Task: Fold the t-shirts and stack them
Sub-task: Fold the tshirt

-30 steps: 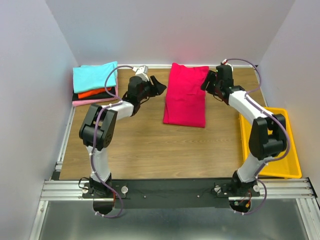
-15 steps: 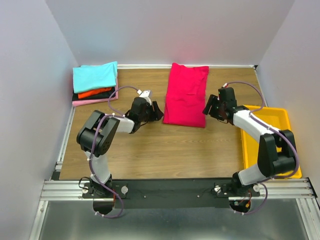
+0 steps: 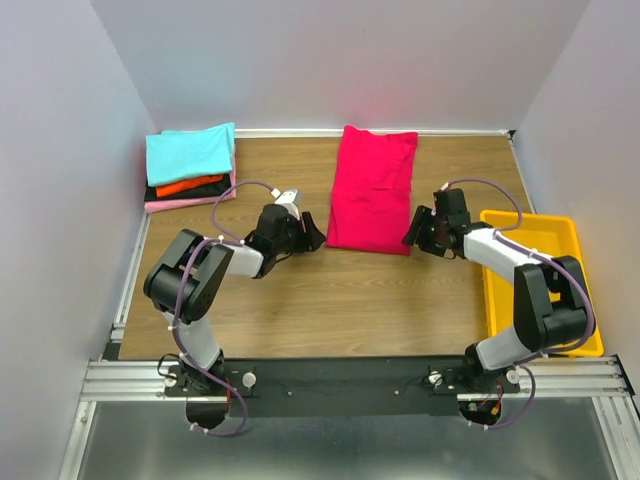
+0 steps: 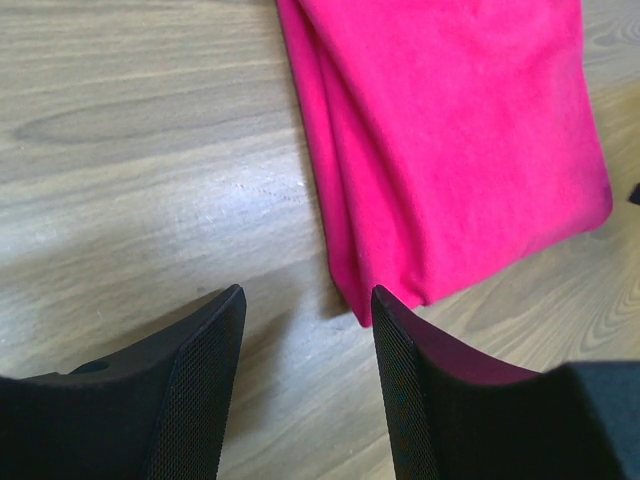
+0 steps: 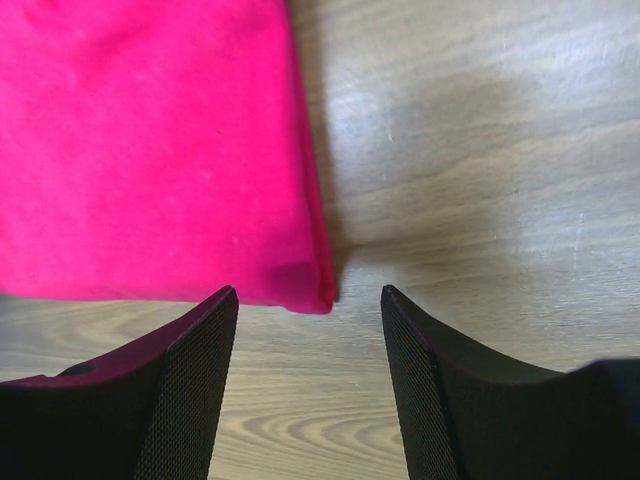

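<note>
I see soft magenta shirt point(image 3: 371, 190), folded oblong, on woodgrain table point(image 3: 300, 300); left gripper point(image 3: 310, 232), right gripper point(image 3: 414, 231) gape empty at its near corners.

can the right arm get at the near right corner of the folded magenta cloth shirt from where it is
Probably yes. The right gripper sits open beside that corner of the folded magenta cloth t-shirt, its jaws framing the corner, with only wooden table between.

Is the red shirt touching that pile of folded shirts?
Apart. The top view shows bare table between the red shirt and the pile.
</note>
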Available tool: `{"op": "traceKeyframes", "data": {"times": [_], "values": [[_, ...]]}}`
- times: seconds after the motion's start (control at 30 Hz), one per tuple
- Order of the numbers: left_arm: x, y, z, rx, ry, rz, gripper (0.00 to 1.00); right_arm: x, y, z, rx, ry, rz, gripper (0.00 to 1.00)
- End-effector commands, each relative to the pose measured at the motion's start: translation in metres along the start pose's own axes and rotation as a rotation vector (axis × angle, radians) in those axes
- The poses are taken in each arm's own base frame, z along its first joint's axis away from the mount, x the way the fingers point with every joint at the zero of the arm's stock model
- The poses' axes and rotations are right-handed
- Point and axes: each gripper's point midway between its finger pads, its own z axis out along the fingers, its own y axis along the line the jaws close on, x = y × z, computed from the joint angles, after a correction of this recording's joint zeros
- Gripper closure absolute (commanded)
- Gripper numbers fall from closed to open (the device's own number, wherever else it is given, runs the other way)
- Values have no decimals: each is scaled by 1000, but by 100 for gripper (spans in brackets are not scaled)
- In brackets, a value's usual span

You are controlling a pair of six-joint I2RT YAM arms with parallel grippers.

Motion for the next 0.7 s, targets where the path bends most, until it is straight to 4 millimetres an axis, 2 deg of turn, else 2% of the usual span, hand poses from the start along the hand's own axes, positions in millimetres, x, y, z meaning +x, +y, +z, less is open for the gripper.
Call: {"op": "traceKeyframes", "data": {"times": [0.0, 0.43, 0.57, 0.67], "values": [[-7, -15, -8, 58, -23, 8, 39, 8, 1, 10, -18, 23, -2, 34], [-6, -27, -14, 94, -24, 11, 39, 28, 0, 25, -39, 111, -5, 50], [-3, -30, -12, 98, -15, 15, 39, 34, -3, 29, -35, 133, -7, 58], [-1, -30, -7, 94, -10, 16, 39, 36, -2, 32, -37, 145, -6, 69]]}}
